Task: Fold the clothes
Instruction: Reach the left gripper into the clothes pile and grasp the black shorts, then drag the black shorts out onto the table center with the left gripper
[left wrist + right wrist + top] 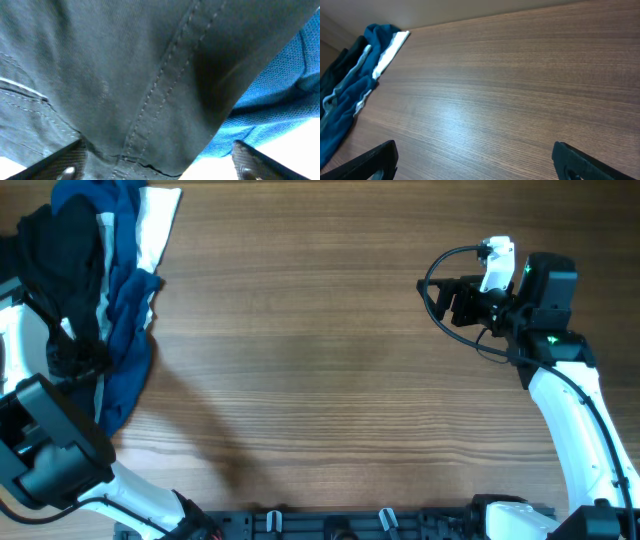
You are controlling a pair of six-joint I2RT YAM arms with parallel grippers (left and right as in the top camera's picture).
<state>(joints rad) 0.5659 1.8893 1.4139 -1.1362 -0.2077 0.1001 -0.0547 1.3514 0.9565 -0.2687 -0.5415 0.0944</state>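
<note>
Clothes (95, 300) sit heaped at the far left edge of the table (330, 370). Black garment (58, 260) is on top and to the left, blue piece (128, 340) is draped down its right side, and white piece (160, 220) pokes out at the far corner. Left claw (160, 167) is down in the heap with its fingers (67, 161) spread wide. Dark seamed cloth fills the gap between them, blue piece showing to one side, and nothing looks pinched. Right claw (445, 292) hovers over bare wood on the right, well apart from the heap, jaws apart and holding nothing.
</note>
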